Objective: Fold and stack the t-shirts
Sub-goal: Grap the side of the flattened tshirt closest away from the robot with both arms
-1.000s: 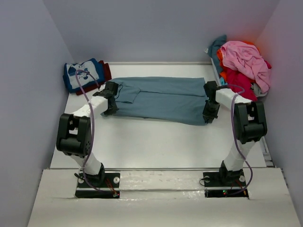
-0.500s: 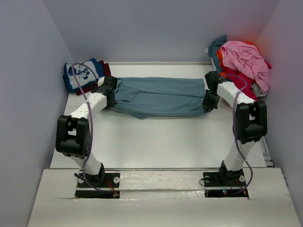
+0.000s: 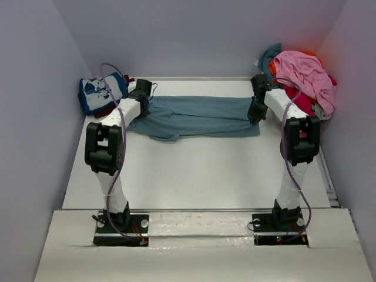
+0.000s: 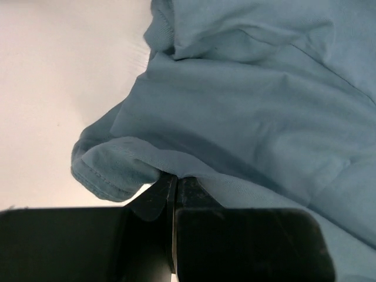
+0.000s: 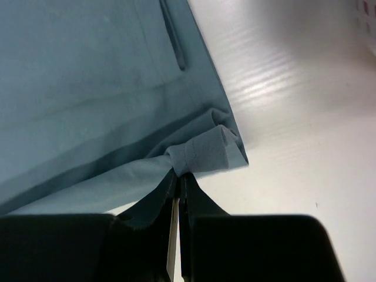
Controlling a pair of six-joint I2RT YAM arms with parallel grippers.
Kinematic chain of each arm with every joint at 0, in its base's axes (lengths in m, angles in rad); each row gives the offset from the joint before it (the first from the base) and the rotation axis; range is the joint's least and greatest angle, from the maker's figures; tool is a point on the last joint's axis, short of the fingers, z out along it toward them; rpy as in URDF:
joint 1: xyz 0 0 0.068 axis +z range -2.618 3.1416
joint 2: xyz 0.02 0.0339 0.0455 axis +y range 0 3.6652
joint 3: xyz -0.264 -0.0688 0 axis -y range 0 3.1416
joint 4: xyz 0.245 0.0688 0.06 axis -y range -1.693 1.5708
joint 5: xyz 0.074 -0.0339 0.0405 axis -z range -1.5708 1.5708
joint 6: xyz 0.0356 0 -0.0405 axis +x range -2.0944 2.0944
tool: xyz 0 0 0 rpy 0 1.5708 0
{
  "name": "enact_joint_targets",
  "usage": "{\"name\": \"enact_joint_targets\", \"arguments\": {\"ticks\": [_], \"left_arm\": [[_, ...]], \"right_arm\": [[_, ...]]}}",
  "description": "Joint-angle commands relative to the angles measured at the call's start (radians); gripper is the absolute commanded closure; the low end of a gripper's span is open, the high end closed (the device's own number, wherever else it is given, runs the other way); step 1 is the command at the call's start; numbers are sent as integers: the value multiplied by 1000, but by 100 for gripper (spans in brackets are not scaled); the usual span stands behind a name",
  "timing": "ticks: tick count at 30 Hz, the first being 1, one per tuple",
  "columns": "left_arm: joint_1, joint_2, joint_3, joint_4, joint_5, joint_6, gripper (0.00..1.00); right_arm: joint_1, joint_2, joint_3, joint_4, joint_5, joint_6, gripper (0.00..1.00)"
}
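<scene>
We are partway through. Two tees sit folded in a stack at the far left corner: the blue cartoon-print tee (image 3: 101, 93) on top of the dark red tee (image 3: 103, 112). The slate-blue t-shirt (image 3: 200, 116) is the one in hand, lying as a long band across the far part of the table (image 3: 194, 176) between our two arms. Our left gripper (image 4: 174, 187) is clenched on a bunched edge at its left end. Our right gripper (image 5: 178, 178) is clamped on a rolled corner at its right end. We judge this fold half made; the shirt needs folding shorter before it goes on the stack. An unfolded heap at the far right is not yet touched: the pink tee (image 3: 302, 73), red tee (image 3: 302, 101), orange tee (image 3: 272, 66) and teal tee (image 3: 269, 57). That heap lies just beside our right arm and could snag, and the stack sits near our left gripper, where a careless swing might knock it
</scene>
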Motion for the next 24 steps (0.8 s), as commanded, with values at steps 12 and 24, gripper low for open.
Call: {"name": "enact_joint_targets", "arguments": {"ticks": [12,24], "left_arm": [[3,239,197,-19,8,-1,84],[-7,45,53,-10,-9,9,10]], "right_arm": [[1,143,105,5,-6,-6,93],[1,101,94,-4,-17,-29,79]]}}
